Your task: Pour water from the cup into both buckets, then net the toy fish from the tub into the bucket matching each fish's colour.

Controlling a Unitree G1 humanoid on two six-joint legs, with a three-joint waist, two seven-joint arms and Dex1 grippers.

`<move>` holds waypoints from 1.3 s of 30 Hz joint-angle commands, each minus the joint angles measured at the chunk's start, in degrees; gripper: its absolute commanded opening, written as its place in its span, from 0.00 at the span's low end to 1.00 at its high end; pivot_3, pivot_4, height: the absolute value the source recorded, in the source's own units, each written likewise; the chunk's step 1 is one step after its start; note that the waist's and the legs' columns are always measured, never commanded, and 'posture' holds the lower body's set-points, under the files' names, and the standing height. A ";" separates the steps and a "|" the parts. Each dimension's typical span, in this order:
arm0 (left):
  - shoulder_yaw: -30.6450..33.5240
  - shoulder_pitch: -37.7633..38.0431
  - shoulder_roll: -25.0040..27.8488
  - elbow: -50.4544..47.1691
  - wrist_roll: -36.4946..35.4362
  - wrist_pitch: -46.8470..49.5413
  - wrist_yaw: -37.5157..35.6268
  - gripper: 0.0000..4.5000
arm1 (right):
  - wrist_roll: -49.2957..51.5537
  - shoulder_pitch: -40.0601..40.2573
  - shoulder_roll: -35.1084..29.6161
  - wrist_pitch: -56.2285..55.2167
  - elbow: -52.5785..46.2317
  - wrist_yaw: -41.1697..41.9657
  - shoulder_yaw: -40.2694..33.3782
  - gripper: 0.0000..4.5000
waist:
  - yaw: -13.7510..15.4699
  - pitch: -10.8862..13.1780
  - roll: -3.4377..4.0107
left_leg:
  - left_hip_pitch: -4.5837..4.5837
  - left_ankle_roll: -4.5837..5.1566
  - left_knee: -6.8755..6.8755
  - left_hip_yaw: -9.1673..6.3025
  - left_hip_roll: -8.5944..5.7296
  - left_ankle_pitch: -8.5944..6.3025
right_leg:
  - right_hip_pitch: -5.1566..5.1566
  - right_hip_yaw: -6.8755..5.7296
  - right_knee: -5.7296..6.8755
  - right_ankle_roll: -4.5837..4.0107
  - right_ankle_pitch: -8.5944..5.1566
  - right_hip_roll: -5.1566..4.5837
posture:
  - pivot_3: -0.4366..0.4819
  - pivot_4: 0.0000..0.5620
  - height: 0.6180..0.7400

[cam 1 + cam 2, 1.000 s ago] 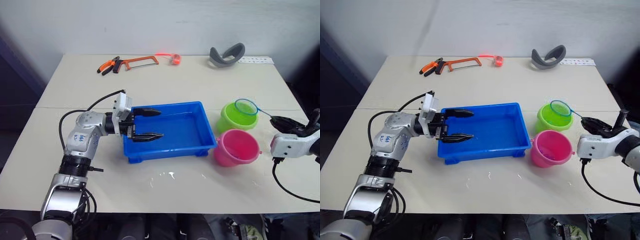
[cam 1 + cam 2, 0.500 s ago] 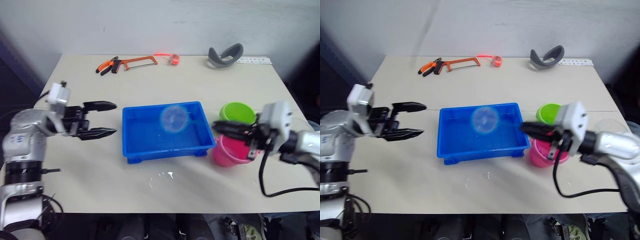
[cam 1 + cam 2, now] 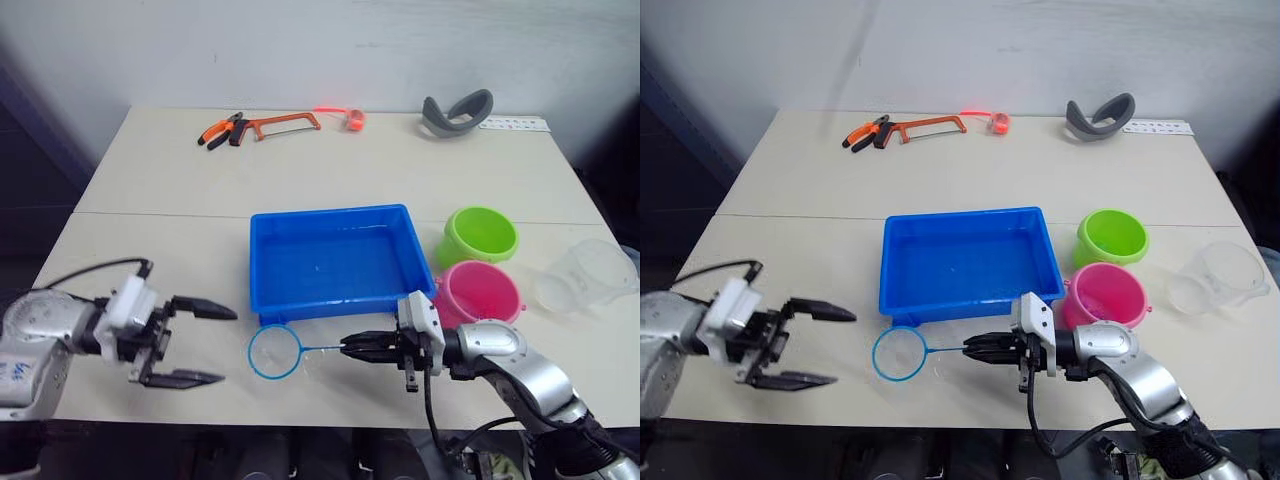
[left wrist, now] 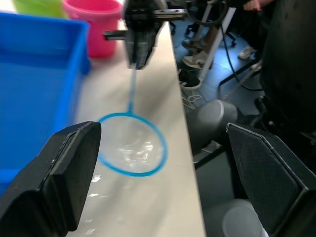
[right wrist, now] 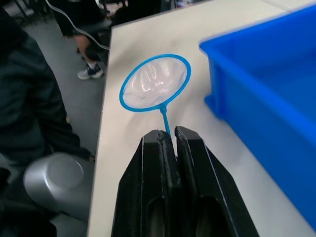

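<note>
Holding the net (image 3: pixel 275 352) by its handle, the right pincer (image 3: pixel 350 348) has its fingers pressed together on the thin stem, as the right wrist view shows. The handle's long axis runs along the near edge of the surface (image 3: pixel 160 200), pointing toward the robot's left, so the hoop lies just in front of the tub (image 3: pixel 335 262), outside its near wall and low over the surface. For netting, the hoop must go away from the robot, up over that near wall and into the tub; the right arm is the one placed for it.

The left pincer (image 3: pixel 205 345) hangs with its fingers wide apart, holding nothing, off the near left part of the surface, near the hoop but apart from it.

The tub sits mid-surface; its floor looks bare blue with a wet sheen, and I can make out no fish in it. Perhaps the netting is over, though small fish could escape notice. Beside its right end stand the green bucket (image 3: pixel 480 234), farther back, and the pink bucket (image 3: pixel 478 293), nearer and just beside the right arm. What either bucket holds cannot be told from here. The cup (image 3: pixel 590 277) stands upright well to the right of the buckets, apparently empty, which suggests the pouring is done.
</note>
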 commanded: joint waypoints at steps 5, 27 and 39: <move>0.59 0.26 -0.83 -3.38 -1.24 -0.61 3.71 0.98 | -7.78 3.23 3.15 -10.55 7.51 0.45 0.41 0.00 | 0.03 0.00 0.00 | 0.02 -0.02 0.00 0.01 0.00 0.00 | 0.00 0.02 0.04 -0.01 0.00 -0.03 | 0.48 0.27 1.00; 5.88 4.75 1.33 -2.45 -0.20 3.20 11.06 1.00 | 1.98 10.02 -6.69 -3.27 -9.67 5.10 -11.16 1.00 | -0.81 0.05 0.08 | 0.02 -0.08 -0.06 -0.08 0.05 -0.03 | -0.01 -0.02 0.02 -0.03 -0.02 -0.05 | 0.48 0.27 1.00; 13.54 12.79 -2.20 3.73 8.85 -6.32 22.75 1.00 | 7.55 11.08 -22.59 4.82 -7.69 3.99 -39.76 1.00 | -0.43 -0.02 -0.02 | 0.13 0.00 -0.07 0.03 0.03 -0.16 | 0.05 0.08 -0.24 -0.04 -0.02 -0.16 | 0.48 0.27 1.00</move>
